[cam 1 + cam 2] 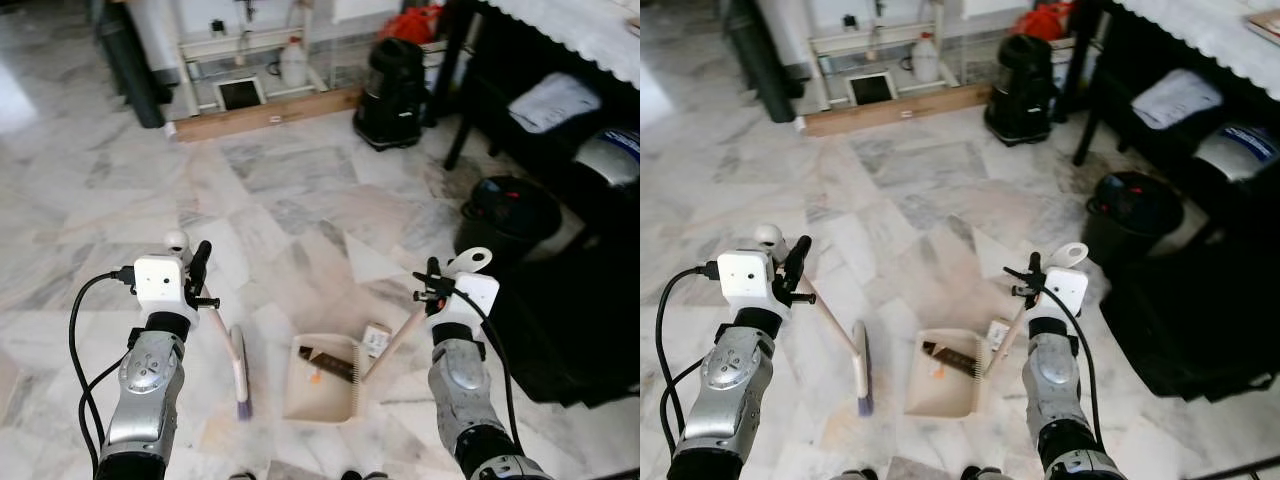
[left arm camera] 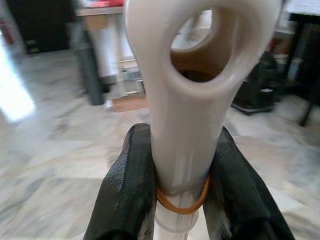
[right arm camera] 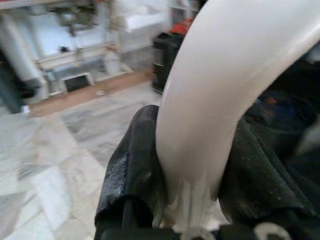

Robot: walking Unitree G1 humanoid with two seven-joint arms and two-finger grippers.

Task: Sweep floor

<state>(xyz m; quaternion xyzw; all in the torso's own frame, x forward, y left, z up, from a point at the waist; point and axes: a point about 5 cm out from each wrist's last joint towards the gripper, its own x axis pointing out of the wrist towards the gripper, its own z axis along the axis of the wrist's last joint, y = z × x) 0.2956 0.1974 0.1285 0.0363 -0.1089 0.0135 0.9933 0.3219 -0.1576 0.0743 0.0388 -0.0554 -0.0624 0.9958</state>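
Note:
My left gripper point(image 1: 197, 272) is shut on the cream handle of a small broom point(image 1: 238, 362), whose purple-tipped bristles rest on the marble floor. In the left wrist view the black fingers point(image 2: 127, 185) clamp the handle point(image 2: 187, 100) just above an orange rubber band. My right gripper point(image 1: 433, 285) is shut on the long handle of a cream dustpan point(image 1: 322, 380) that stands on the floor just right of the broom. The dustpan holds a dark brown piece point(image 1: 328, 363) and a small orange bit. A small cardboard scrap point(image 1: 376, 339) lies on the floor at the pan's far right corner.
A black bin point(image 1: 507, 215) stands to the right, beside a dark table with shelves point(image 1: 560, 110). A black vacuum-like canister point(image 1: 392, 92) and a wooden plank point(image 1: 265, 112) lie at the back. Open marble floor stretches ahead and to the left.

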